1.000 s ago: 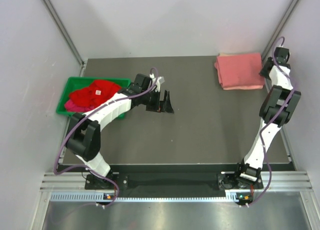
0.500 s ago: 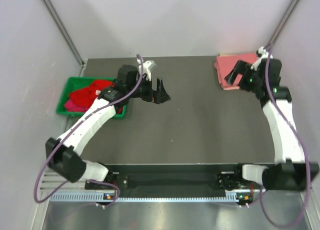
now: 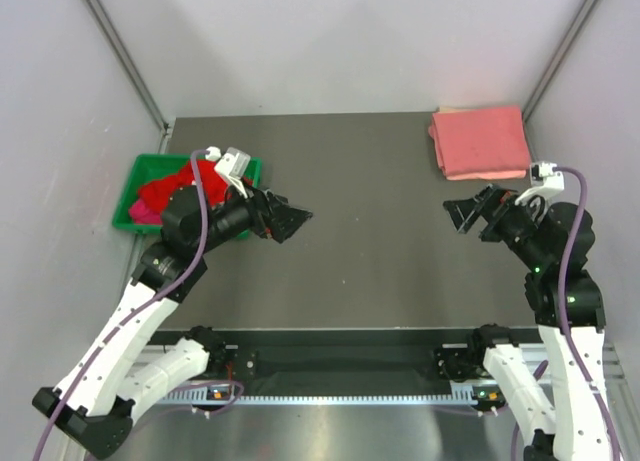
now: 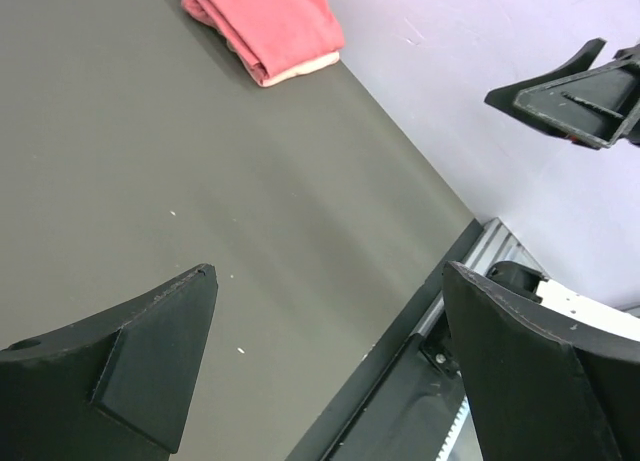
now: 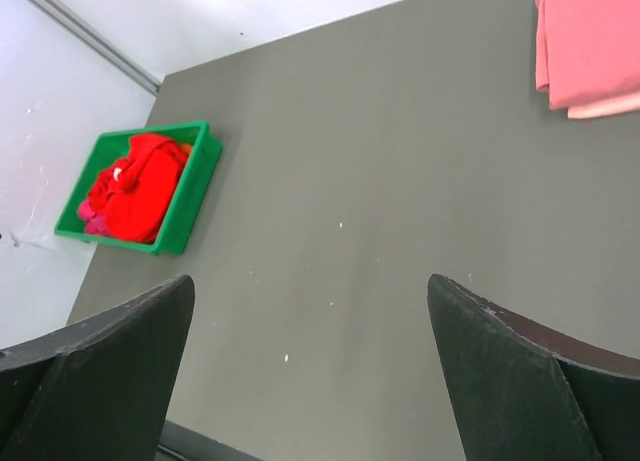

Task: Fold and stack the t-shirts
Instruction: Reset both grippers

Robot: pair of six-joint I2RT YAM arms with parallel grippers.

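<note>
Folded salmon pink t-shirts [image 3: 482,141] lie stacked at the table's far right corner, also seen in the left wrist view [image 4: 268,26] and the right wrist view [image 5: 590,46]. Crumpled bright red and magenta t-shirts [image 3: 180,188] fill the green bin [image 3: 140,166] at the left, which shows in the right wrist view [image 5: 190,181] too. My left gripper [image 3: 290,219] hangs open above the table just right of the bin, holding nothing. My right gripper [image 3: 468,213] hangs open in front of the pink stack, also holding nothing. Both sets of fingers [image 4: 130,361] [image 5: 520,371] stand wide apart over bare table.
The dark grey table [image 3: 370,241] spans the middle between the two arms. Pale walls enclose the left, back and right. A metal rail [image 3: 350,366] with the arm bases runs along the near edge.
My right gripper has opened, left the pink stack and pulled back toward the near side. The left arm has drawn back toward the bin, its gripper staying open.
</note>
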